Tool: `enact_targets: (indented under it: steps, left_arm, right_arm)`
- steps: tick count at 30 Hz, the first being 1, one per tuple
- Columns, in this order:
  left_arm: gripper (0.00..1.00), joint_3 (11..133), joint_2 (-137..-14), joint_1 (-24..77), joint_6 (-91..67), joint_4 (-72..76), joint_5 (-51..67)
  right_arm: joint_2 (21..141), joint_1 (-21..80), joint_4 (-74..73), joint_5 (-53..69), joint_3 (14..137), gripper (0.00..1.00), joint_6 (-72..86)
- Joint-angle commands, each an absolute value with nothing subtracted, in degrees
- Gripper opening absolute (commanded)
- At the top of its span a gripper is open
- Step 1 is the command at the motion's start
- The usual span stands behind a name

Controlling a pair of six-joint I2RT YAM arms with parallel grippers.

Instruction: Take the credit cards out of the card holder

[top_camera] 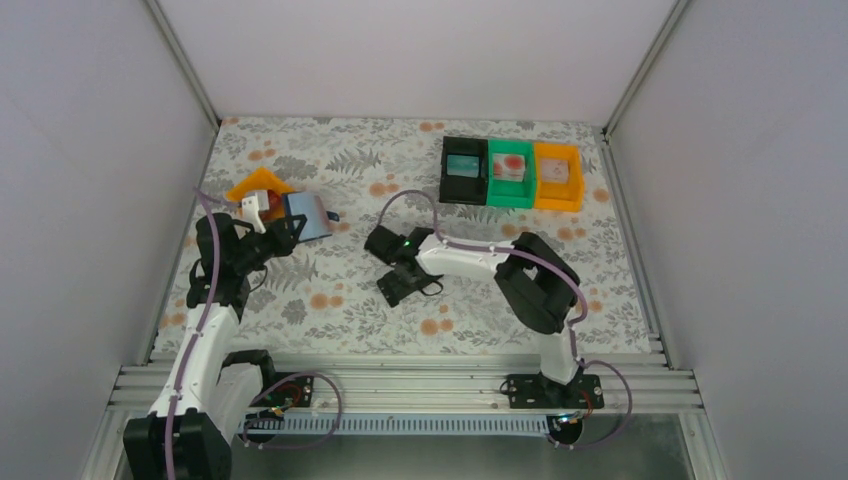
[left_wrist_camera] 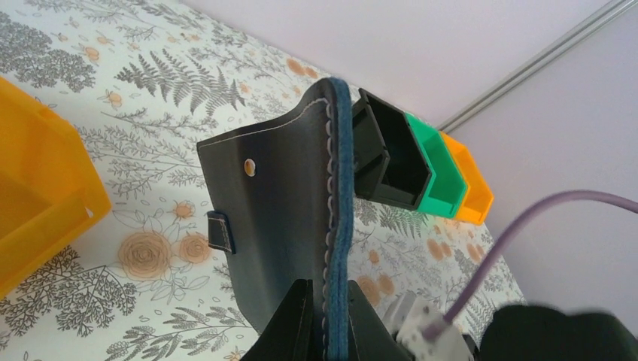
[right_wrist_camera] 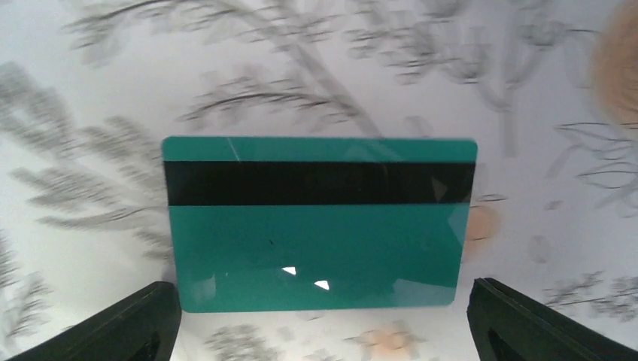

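Our left tool [left_wrist_camera: 327, 304] pinches the holder [left_wrist_camera: 278, 210]; right tool [right_wrist_camera: 323, 320] holds a teal card [right_wrist_camera: 316, 241] by its short ends. Next we keep hold of the teal card.

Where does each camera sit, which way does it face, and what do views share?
Top external: above, behind the bases, looking down at the table; left arm, right arm show.
Left wrist: looks along the left pincer, shut on the card holder; its fingers show.
Right wrist: looks down through the right pincer at a teal card in its grip; fingers show.
Shared: top and left wrist both show the card holder and bins.
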State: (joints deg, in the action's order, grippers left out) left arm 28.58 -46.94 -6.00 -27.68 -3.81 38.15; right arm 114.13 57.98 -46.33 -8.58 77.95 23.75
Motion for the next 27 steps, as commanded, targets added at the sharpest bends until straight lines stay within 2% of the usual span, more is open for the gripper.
enact_targets:
  steps: [1, 6, 9, 20, 27]
  left_arm:
    - [0.02, 28.1, -46.1, -6.4, -27.9, -1.1, 39.0]
    - [0.02, 28.4, -45.7, -6.4, -27.7, -1.3, 39.1]
    - [0.02, 28.1, -45.4, -6.4, -27.9, -0.9, 39.0]
    - [0.02, 28.2, -43.9, -7.0, -28.1, -1.3, 39.2]
    - [0.02, 28.2, -44.0, -7.1, -28.0, -1.0, 39.5]
  right_arm:
    - [115.7, 50.4, -46.8, -9.6, 73.6, 0.96, 21.4]
    - [115.9, 46.1, -44.1, -1.6, 73.3, 0.96, 15.1]
    - [117.0, 46.0, -46.2, -2.3, 76.4, 0.99, 12.0]
    - [125.4, 42.4, -56.1, -8.3, 90.8, 0.99, 8.6]
    - [126.6, 40.7, -57.8, -6.5, 91.7, 0.99, 5.3]
